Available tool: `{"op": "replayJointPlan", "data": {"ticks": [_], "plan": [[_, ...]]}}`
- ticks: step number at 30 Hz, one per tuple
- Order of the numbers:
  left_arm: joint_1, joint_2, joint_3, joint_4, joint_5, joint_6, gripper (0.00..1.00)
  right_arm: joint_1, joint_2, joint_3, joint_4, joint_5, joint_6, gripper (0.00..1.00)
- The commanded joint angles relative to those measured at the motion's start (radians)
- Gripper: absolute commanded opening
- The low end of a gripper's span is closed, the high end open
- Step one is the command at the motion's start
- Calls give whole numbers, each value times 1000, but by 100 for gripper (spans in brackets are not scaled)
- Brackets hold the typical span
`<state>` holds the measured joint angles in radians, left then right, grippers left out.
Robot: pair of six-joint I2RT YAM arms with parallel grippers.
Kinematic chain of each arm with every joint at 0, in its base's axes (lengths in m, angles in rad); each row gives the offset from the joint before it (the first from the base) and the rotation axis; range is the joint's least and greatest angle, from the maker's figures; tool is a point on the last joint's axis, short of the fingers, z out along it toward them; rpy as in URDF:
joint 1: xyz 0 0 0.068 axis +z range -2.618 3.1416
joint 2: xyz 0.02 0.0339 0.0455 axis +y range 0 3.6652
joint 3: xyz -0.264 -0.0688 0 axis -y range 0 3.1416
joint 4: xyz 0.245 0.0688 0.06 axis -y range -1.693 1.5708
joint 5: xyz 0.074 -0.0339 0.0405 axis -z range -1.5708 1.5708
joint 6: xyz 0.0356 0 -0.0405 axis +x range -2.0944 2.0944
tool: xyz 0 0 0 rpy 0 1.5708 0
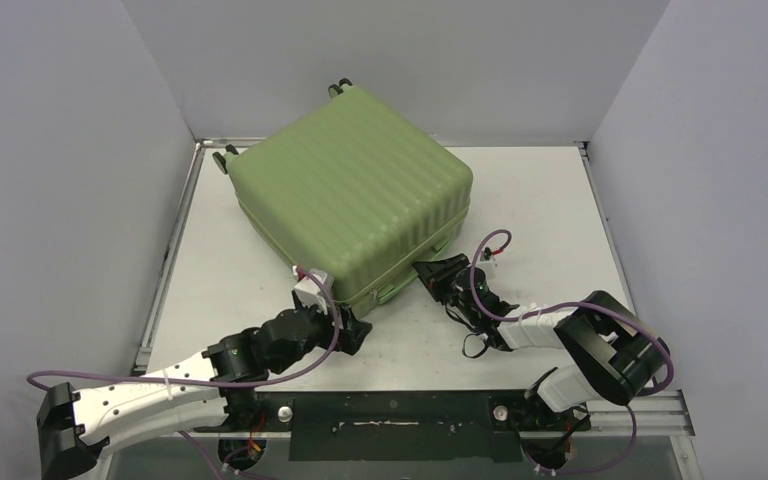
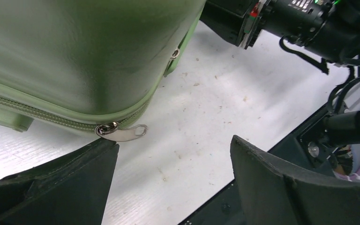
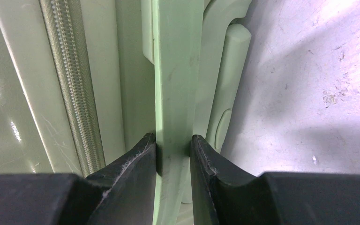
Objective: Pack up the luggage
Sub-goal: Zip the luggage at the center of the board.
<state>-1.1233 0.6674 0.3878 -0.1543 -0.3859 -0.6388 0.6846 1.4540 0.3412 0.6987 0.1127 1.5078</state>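
Note:
The luggage [image 1: 355, 190], a light-green ribbed hard-shell suitcase, lies flat and closed on the table, with its wheels at the far left. My left gripper [image 1: 352, 330] stands open at the suitcase's near corner. In the left wrist view the silver zipper pull [image 2: 126, 132] hangs from the green zipper just above the left fingertip [image 2: 108, 150], and nothing is between the fingers. My right gripper [image 1: 430, 272] is at the suitcase's near right side. In the right wrist view it is shut on a light-green handle bar [image 3: 176, 84], beside the zipper teeth [image 3: 72, 84].
The white table [image 1: 540, 200] is enclosed by grey walls on three sides. A black rail [image 1: 390, 410] with the arm bases runs along the near edge. The right arm's black wrist [image 2: 309, 23] shows at the top right of the left wrist view.

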Motion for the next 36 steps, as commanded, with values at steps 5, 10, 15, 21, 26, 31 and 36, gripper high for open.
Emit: {"op": "replayJointPlan", "data": {"ticks": [5,10,15,21,26,31,36], "plan": [[-15,-48,77,11,-29,-10,88,42,55,-22,-154,-131,-24,0],[-15,-21,103,-30,-74,-1,92,44,52,-21,-156,-131,-23,0],[-15,-40,101,-59,-105,-12,93,49,49,-21,-159,-127,-21,0],[-15,-34,103,-33,-95,2,93,53,54,-20,-156,-124,-20,0],[-15,-14,114,-53,-107,3,94,57,57,-13,-160,-125,-21,0],[-15,-20,104,-32,-109,9,96,62,60,-9,-160,-125,-21,0],[-15,-6,96,47,-73,34,96,66,65,-6,-160,-126,-18,0]]}}
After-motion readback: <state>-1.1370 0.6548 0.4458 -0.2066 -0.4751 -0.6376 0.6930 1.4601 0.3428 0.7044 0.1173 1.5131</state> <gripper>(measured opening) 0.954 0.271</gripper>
